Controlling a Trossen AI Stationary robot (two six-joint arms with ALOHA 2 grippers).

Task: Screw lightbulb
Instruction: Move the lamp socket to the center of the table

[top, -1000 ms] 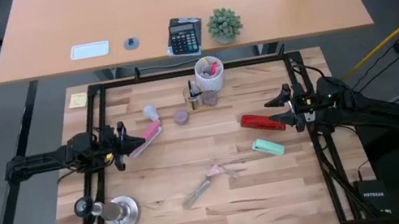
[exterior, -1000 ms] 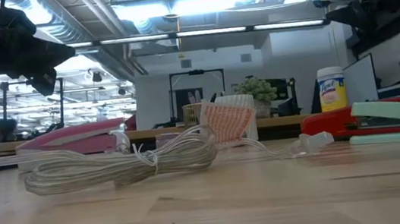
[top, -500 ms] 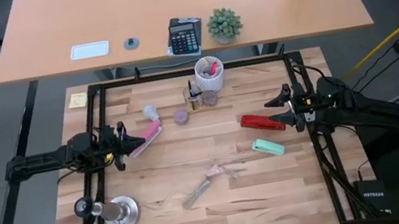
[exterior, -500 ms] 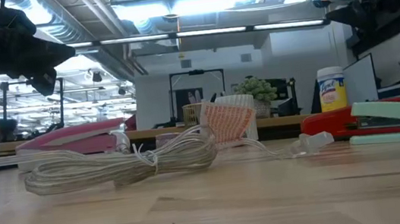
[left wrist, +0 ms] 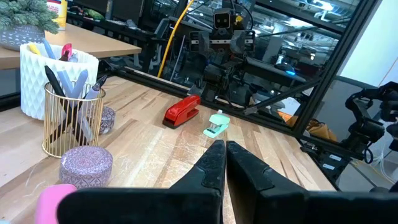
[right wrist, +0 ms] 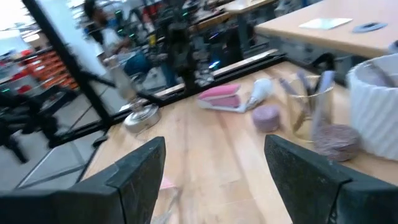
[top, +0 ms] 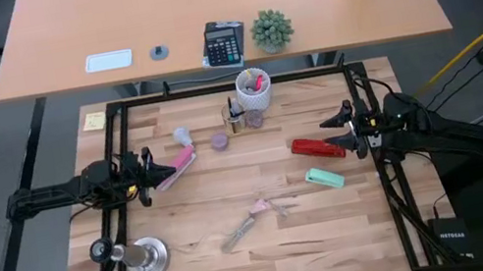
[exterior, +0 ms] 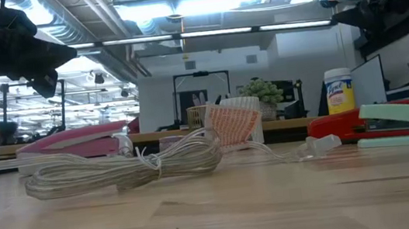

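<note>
From above I see nothing has shifted: my left pincer (top: pixel 146 185) stays clenched and empty, the lightbulb (top: pixel 182 135) just ahead of it. Its wrist view shows shut fingers. The right wrist view shows my right pincer (right wrist: pixel 214 171) released, the lightbulb (right wrist: pixel 260 91) well beyond, untouched.

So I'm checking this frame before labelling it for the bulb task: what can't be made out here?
- High view: the lightbulb is too small to show its screw base.
- Low view: the lightbulb is not identifiable behind the coiled cable and pink stapler.
- Right wrist view: motion blur smears the socket stand, so its opening is unreadable.
- Left wrist view: the pink stapler is cut off by the edge.
</note>
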